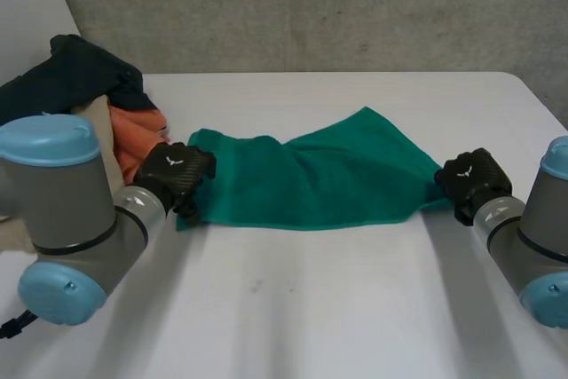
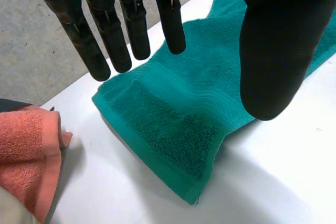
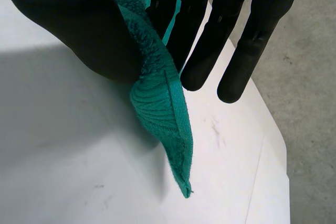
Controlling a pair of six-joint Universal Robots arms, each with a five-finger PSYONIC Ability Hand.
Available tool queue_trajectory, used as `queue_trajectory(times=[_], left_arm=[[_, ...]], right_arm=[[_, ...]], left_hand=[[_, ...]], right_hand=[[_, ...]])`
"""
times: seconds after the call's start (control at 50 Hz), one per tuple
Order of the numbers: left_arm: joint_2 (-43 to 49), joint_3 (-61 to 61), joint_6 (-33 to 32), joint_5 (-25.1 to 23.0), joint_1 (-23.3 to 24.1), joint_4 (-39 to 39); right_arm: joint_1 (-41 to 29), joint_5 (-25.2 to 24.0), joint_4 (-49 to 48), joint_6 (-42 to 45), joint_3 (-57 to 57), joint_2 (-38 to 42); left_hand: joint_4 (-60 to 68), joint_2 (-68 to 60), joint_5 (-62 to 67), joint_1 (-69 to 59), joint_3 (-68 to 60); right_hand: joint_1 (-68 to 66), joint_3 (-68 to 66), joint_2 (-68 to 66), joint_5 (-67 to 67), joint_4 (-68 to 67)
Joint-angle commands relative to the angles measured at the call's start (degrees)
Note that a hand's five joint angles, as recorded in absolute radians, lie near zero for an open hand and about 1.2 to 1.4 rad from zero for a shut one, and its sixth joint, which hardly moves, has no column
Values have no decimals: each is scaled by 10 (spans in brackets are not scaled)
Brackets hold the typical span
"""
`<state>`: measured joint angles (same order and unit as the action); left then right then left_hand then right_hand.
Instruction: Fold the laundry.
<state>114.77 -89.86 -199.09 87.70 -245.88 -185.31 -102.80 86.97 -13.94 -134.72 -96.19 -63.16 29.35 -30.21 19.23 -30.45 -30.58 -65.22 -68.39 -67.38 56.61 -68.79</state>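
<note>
Green terry cloth, a single green towel (image 1: 328,175), lies spread and rumpled across the middle of the white table (image 1: 311,317), reaching from near the left edge towards the right edge. At its right end the right hand (image 1: 470,182) pinches a corner of it between the thumb (image 3: 79,30) and the fingers, and in the right wrist view that corner hangs free of the tabletop. At its left end the left hand (image 1: 176,173) is spread over the towel's short hemmed edge, fingers (image 2: 113,45) straight and thumb apart, clasping nothing. Each hand carries a small white mark on its back, which we cannot read. At the table's far left corner sits more laundry: an orange towel (image 1: 135,126) just beside the left hand, with a dark garment (image 1: 75,73) heaped on it. A grey concrete wall (image 1: 311,6) rises beyond the far edge.
</note>
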Motion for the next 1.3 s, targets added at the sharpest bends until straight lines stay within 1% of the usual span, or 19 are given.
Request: queue_trajectory(times=[0.02, 0.16, 0.22, 0.24, 0.28, 0.3, 0.44, 0.52, 0.6, 0.68, 0.7, 0.8, 0.88, 0.98, 1.1, 1.16, 1.22, 1.26, 1.3], left_arm=[[85, 35, -15, -5, -1, -28], [125, 68, -41, -6, -11, -32], [143, 86, -46, -6, -13, -33], [146, 91, -46, -6, -14, -34], [154, 105, -45, -6, -17, -37], [157, 113, -45, -6, -18, -42], [140, 114, -40, -3, -15, -33], [41, 75, -38, -3, -13, 19], [-63, 43, -47, -1, -8, 80], [-146, 29, -54, 0, 1, 165], [-169, 27, -62, -1, 4, 207], [-183, 10, -101, -3, 8, 297], [-142, 2, -144, 0, 16, 295], [-26, 42, -171, 8, 16, 270], [105, 216, -176, 67, 22, 256], [159, 349, -178, 95, 27, 232], [192, 447, -182, 100, 27, 199], [215, 543, -191, 99, 28, 144], [224, 588, -197, 99, 28, 103]], right_arm=[[20, -1, 6, -24, -2, -5], [30, -9, 13, -26, -4, -6], [30, -10, 13, -26, -5, -6], [30, -10, 13, -26, -5, -6], [30, -10, 13, -26, -5, -6], [30, -9, 14, -26, -6, -7], [31, -8, 34, -16, -5, -51], [33, -12, 102, 10, 11, -106], [44, -12, 202, 66, 41, -159], [69, -13, 301, 128, 64, -202], [73, -13, 318, 139, 67, -208], [85, -15, 382, 194, 69, -217], [84, -15, 395, 210, 58, -212], [79, -5, 390, 217, 51, -120], [75, 8, 364, 213, 121, -48], [73, 21, 317, 206, 183, -25], [63, 29, 248, 196, 245, -8], [56, 29, 201, 187, 275, -4], [47, 29, 107, 168, 311, -1]], left_hand=[[31, -22, 32, -20, -18], [41, -32, 42, -30, -28], [96, -87, 97, -85, -84], [136, -128, 137, -125, -124], [324, -316, 326, -313, -312], [505, -496, 506, -494, -492], [507, -498, 508, -496, -494], [507, -498, 508, -496, -494], [507, -498, 508, -496, -494], [507, -498, 508, -496, -494], [507, -498, 508, -496, -494], [507, -498, 508, -496, -494], [507, -498, 508, -496, -494], [507, -498, 508, -496, -494], [507, -498, 508, -496, -494], [507, -498, 508, -496, -494], [507, -498, 508, -496, -494], [507, -498, 508, -496, -494], [507, -498, 508, -496, -494]], right_hand=[[-148, -116, -126, 134, -112], [-148, -116, -126, 134, -112], [-148, -116, -126, 134, -112], [-148, -116, -126, 134, -112], [-148, -116, -126, 134, -112], [-148, -116, -126, 134, -112], [-148, -116, -126, 134, -112], [-148, -116, -126, 134, -112], [-148, -116, -126, 134, -112], [-148, -116, -126, 134, -112], [-148, -116, -126, 134, -112], [-148, -116, -126, 134, -112], [-148, -116, -126, 134, -112], [-148, -116, -126, 134, -112], [-148, -116, -126, 134, -112], [-148, -116, -126, 134, -112], [-148, -116, -126, 134, -112], [-148, -116, -126, 134, -112], [-148, -116, -126, 134, -112]])
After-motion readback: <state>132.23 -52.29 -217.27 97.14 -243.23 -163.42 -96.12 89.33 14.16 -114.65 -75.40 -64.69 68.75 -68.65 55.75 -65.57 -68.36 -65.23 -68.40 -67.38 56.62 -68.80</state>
